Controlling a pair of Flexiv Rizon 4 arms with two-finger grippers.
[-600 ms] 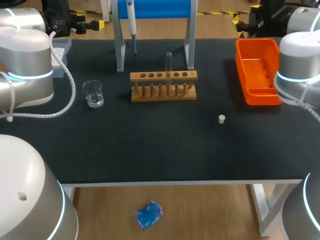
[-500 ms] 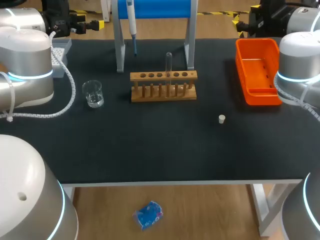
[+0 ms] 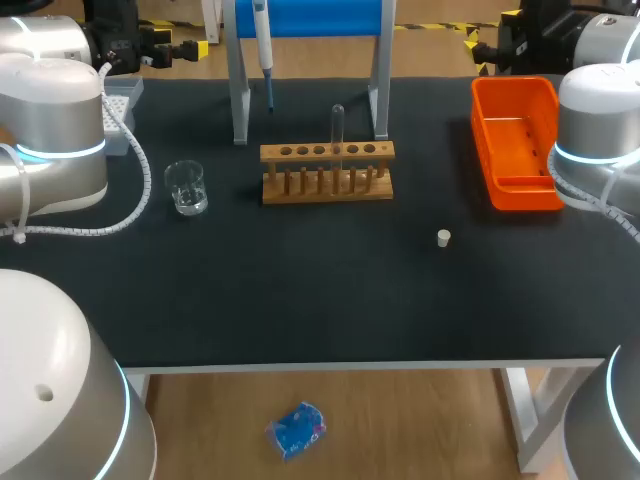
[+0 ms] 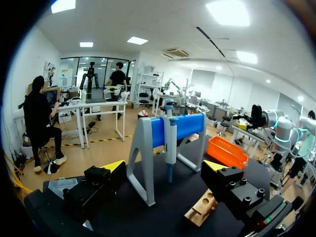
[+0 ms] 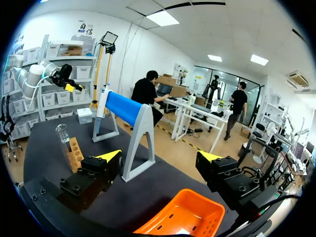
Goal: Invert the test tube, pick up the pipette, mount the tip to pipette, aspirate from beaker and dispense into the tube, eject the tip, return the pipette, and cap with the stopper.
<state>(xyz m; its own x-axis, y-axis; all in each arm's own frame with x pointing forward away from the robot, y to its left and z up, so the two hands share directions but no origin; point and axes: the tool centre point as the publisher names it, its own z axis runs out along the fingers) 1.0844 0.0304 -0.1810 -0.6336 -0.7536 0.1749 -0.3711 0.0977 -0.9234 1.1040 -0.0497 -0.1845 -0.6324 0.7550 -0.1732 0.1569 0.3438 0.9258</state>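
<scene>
A clear glass tube (image 3: 338, 130) stands upright in the wooden rack (image 3: 327, 172) on the matte black surface (image 3: 300, 290). The round glass beaker (image 3: 186, 187) is left of the rack. The small white stopper (image 3: 444, 238) lies well apart from the rack and from the surface edges. The left hand (image 4: 164, 168) and right hand (image 5: 160, 157) are spread open and hold nothing.

— Where is the test tube (image 3: 338, 130)?
— Upright in the wooden rack (image 3: 327, 152), open end up. The pipette (image 3: 262, 30) hangs on the stand (image 3: 238, 90) behind it.
— And the beaker (image 3: 186, 187), the stopper (image 3: 444, 238)?
— The clear beaker stands left of the rack. The small white stopper lies well apart, on the right.
</scene>
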